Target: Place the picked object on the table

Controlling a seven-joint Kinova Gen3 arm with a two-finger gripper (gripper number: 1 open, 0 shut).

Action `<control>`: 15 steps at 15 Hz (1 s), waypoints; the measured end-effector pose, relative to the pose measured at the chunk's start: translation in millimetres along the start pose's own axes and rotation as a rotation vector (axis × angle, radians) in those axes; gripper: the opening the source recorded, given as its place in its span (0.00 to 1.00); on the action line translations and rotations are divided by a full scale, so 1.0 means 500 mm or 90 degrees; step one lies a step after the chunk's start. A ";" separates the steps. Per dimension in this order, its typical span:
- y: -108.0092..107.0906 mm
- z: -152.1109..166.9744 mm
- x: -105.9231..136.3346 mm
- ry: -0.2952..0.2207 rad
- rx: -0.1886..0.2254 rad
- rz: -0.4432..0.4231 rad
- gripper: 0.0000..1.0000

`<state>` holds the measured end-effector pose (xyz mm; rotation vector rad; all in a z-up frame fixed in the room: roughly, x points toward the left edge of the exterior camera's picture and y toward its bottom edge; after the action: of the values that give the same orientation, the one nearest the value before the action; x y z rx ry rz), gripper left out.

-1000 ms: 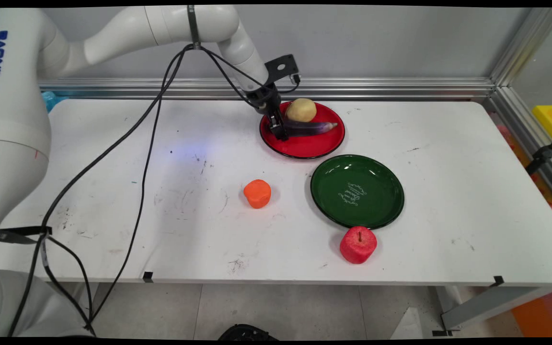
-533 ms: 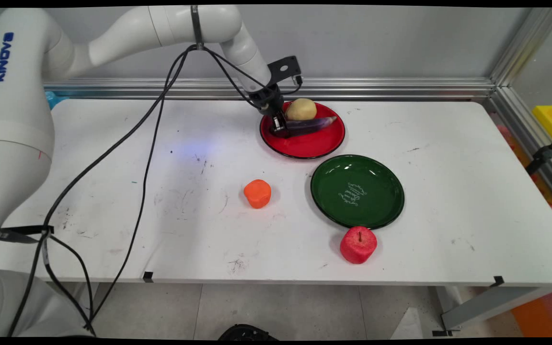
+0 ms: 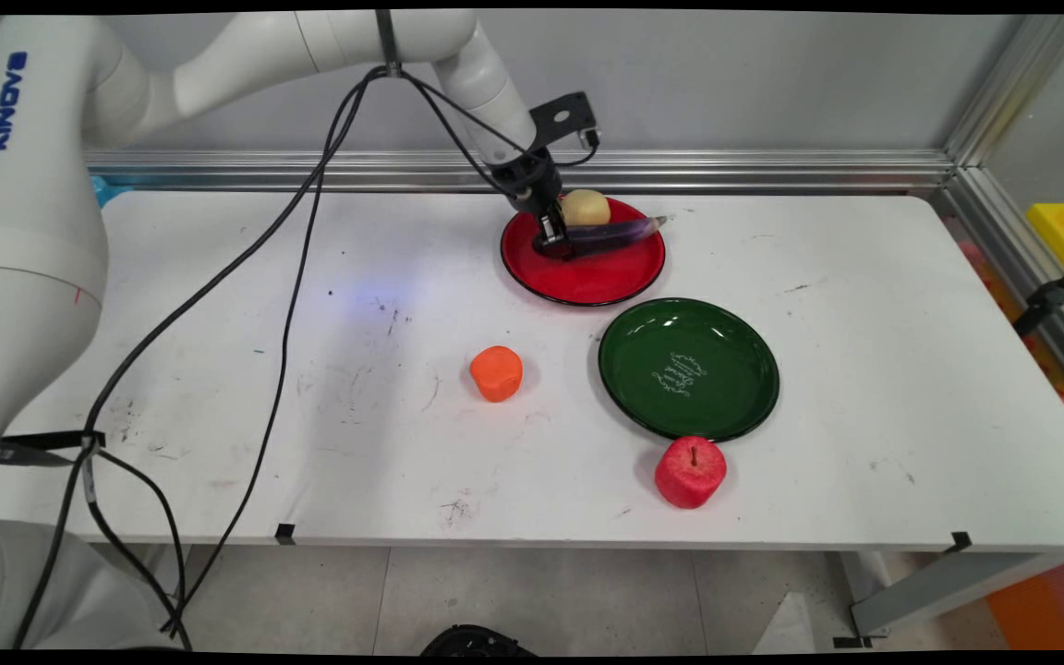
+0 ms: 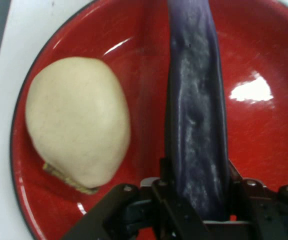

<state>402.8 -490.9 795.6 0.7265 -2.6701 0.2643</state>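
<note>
My gripper [image 3: 554, 242] is shut on the thick end of a long purple eggplant [image 3: 610, 235], which hangs a little above the red plate [image 3: 587, 282] with its tip tilted up to the right. In the hand view the eggplant [image 4: 196, 115] runs up from between my fingers [image 4: 165, 192], with the red plate [image 4: 264, 45] under it. A pale yellow potato [image 3: 586, 207] lies on the plate's far side, just behind the eggplant; in the hand view the potato [image 4: 76, 122] is to the left, apart from the eggplant.
An empty green plate [image 3: 689, 368] sits right in front of the red one. A red apple [image 3: 690, 472] stands at the green plate's near rim. An orange fruit [image 3: 496, 372] lies left of the green plate. Black cables [image 3: 283, 305] hang from the arm.
The gripper has risen and shifted slightly right with the eggplant in it. The eggplant left the plate's surface and its far tip now points up past the rim.
</note>
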 end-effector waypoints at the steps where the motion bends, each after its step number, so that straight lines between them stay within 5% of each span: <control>1: 0.007 -0.011 0.007 0.001 -0.003 -0.004 0.00; 8: 0.079 -0.092 0.013 -0.014 -0.019 -0.032 0.00; 15: 0.189 -0.175 -0.071 -0.072 -0.036 -0.032 0.00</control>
<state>408.0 -371.1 854.2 0.8126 -2.7483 0.1382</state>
